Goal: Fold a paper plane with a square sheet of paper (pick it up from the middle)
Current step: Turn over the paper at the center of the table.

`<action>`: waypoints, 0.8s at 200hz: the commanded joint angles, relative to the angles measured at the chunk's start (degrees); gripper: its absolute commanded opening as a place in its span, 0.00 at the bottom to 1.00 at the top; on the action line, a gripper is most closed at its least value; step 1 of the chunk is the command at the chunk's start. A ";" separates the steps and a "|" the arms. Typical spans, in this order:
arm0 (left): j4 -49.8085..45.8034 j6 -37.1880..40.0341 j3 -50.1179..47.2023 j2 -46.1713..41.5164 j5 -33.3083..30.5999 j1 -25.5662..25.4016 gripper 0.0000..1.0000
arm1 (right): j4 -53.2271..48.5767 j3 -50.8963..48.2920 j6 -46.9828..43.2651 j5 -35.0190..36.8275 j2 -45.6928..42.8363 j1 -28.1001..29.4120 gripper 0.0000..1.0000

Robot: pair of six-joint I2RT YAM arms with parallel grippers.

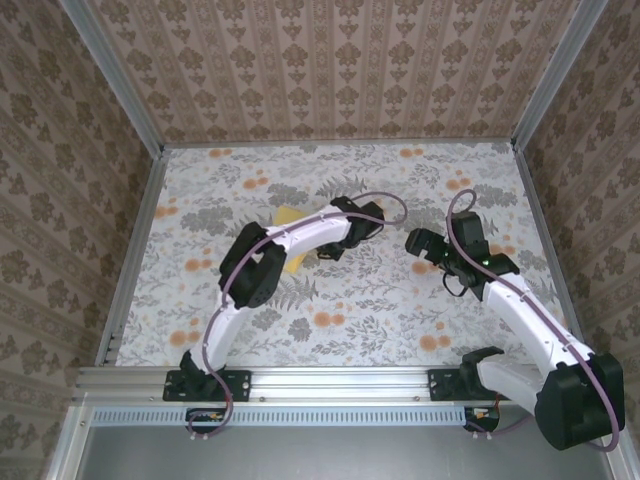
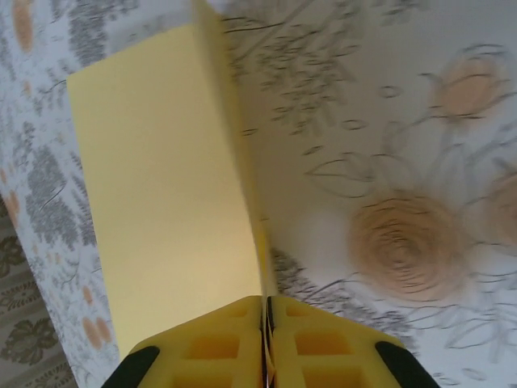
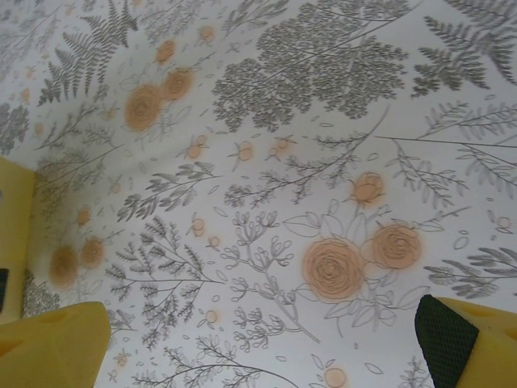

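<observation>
The square sheet of paper is pale yellow and bent along a crease, one flap lying on the flowered table and the fold rising up. My left gripper is shut on that raised fold, with the paper edge pinched between its yellow pads. In the top view the paper peeks out from under the left arm, and the left gripper is low over the table's middle. My right gripper hovers to its right, clear of the paper. Its jaws stand wide open with only the tablecloth between them.
The flower-printed tablecloth covers the table, which is fenced by aluminium rails and patterned walls on three sides. Something yellow shows at the left edge of the right wrist view.
</observation>
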 commanded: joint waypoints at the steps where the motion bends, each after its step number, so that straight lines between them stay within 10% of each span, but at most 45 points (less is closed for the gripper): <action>1: -0.40 -1.29 2.00 1.21 5.47 -0.68 0.16 | -3.70 -0.35 0.96 2.01 -0.93 -1.71 1.00; 88: 8.22 0.77 -0.69 -5.36 21.60 -0.44 0.56 | -4.57 4.02 -1.53 -6.56 3.74 -5.97 1.00; 160: 37.37 -7.69 -24.62 -29.15 55.37 10.96 0.94 | -1.41 5.63 1.39 -15.63 4.81 -3.90 0.95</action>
